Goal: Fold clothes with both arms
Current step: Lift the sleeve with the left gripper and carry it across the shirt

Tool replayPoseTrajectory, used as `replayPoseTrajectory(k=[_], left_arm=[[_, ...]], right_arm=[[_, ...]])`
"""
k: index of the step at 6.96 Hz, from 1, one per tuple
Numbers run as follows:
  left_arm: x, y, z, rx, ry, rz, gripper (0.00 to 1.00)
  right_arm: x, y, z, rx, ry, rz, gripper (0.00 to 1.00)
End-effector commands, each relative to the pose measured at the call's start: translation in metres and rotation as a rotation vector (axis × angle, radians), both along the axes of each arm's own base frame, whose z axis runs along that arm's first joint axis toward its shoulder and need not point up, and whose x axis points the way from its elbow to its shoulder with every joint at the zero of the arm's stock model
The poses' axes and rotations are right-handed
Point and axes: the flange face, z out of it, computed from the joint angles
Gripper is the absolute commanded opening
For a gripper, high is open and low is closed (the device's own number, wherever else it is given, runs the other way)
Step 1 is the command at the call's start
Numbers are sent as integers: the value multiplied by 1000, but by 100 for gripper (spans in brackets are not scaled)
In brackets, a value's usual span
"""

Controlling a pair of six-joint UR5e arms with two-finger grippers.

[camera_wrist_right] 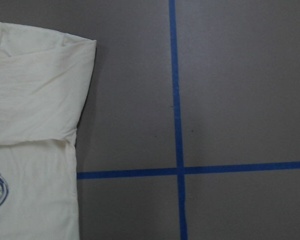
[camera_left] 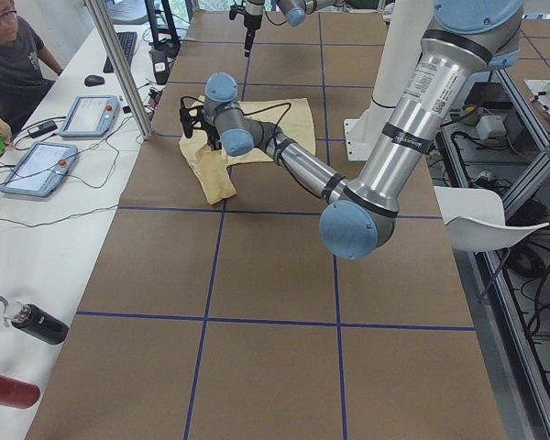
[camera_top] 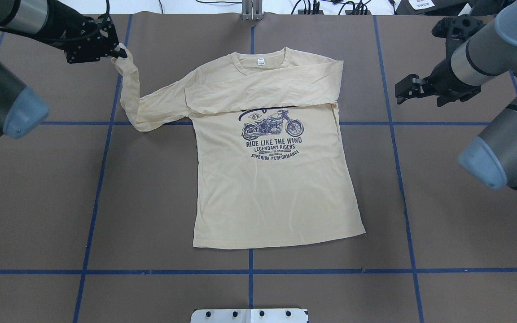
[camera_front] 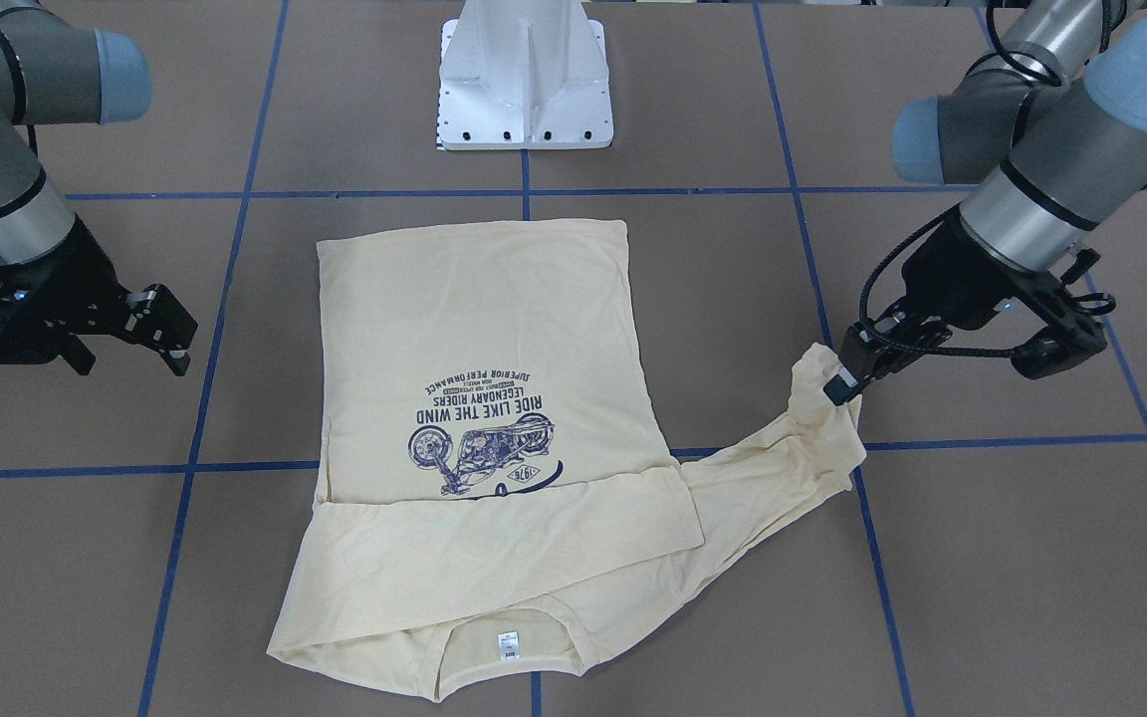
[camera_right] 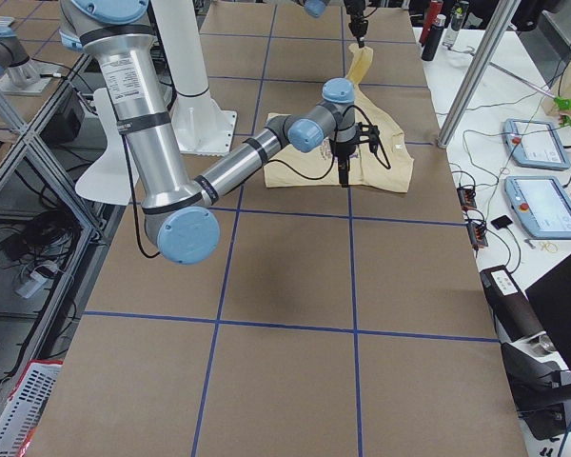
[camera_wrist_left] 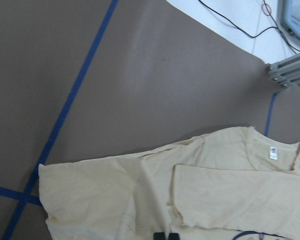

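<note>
The pale cream-yellow T-shirt point(camera_top: 276, 188) lies flat, print side up, with the neck label at the far edge. One sleeve point(camera_top: 263, 92) is folded across the chest above the motorcycle print. The other sleeve point(camera_top: 133, 98) stretches out to my left. My left gripper point(camera_top: 117, 53) is shut on its cuff and holds it lifted off the table; it also shows in the front view point(camera_front: 840, 383). In the left wrist view its fingertips point(camera_wrist_left: 161, 235) sit close together at the bottom edge. My right gripper point(camera_top: 400, 89) is open and empty, beside the shirt's shoulder and clear of the cloth.
The white pedestal base point(camera_front: 526, 80) stands at my edge of the table. Blue tape lines point(camera_top: 393, 123) cross the brown tabletop. A metal post point(camera_left: 119, 64) and a desk with tablets point(camera_left: 37, 165), bottles and an operator lie past the far edge.
</note>
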Motion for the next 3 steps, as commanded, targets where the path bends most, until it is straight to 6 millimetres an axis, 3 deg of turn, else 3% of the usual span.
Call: replayPoseTrajectory(k=[1,3], left_arm=[[3,5,-94,-61,151,31,0],[45,32,-179,-123,257,83,0]], right_arm=[[9,4,15,-12,40,-29,100],[9,4,16,-14,42,-30,100]])
